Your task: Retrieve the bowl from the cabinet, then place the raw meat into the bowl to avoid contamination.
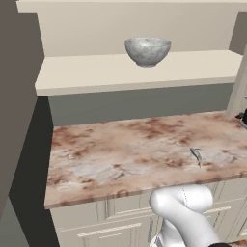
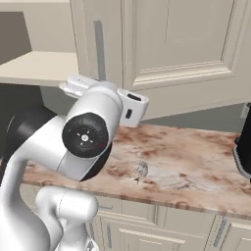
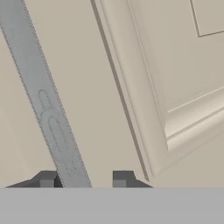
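The mottled grey-white bowl [image 1: 147, 50] stands upright on the beige shelf of the open cabinet [image 1: 96, 77], above the counter. In the hand view my gripper [image 3: 83, 178] is close up against a cream cabinet door [image 3: 175, 65]. The long grey bar handle [image 3: 48, 113] runs between my two fingertips. The left tip is against the bar and a gap shows at the right tip, so the jaws are open around it. A small grey-white thing [image 1: 196, 156] lies on the counter, too small to tell whether it is the raw meat.
The reddish marble counter [image 1: 120, 149] sits on cream drawers below the shelf. A dark object [image 2: 243, 147] stands at the counter's right end. A partly open raised-panel door stands to the right of the open shelf.
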